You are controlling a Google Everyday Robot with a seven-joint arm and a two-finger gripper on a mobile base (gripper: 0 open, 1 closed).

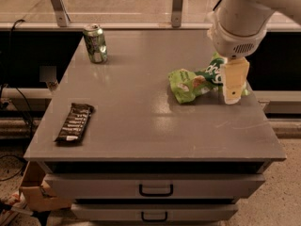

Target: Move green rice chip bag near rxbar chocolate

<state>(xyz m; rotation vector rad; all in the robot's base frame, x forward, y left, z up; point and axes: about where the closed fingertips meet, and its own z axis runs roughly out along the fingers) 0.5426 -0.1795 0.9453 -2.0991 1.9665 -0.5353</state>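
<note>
The green rice chip bag [195, 81] lies crumpled on the right half of the grey table [141, 121], partly hidden behind my arm. The rxbar chocolate [75, 122], a slim dark bar with pale text, lies near the table's front left corner, far from the bag. My gripper [233, 83] hangs from the big white arm at the upper right, right in front of the bag's right end; only one pale finger shows. It holds nothing that I can see.
A green-and-silver drink can [95, 43] stands at the table's back left. Two metal posts [177, 4] rise behind the back edge. Drawers with dark handles [155, 190] sit below the tabletop. A cardboard box [35, 192] lies on the floor at the left.
</note>
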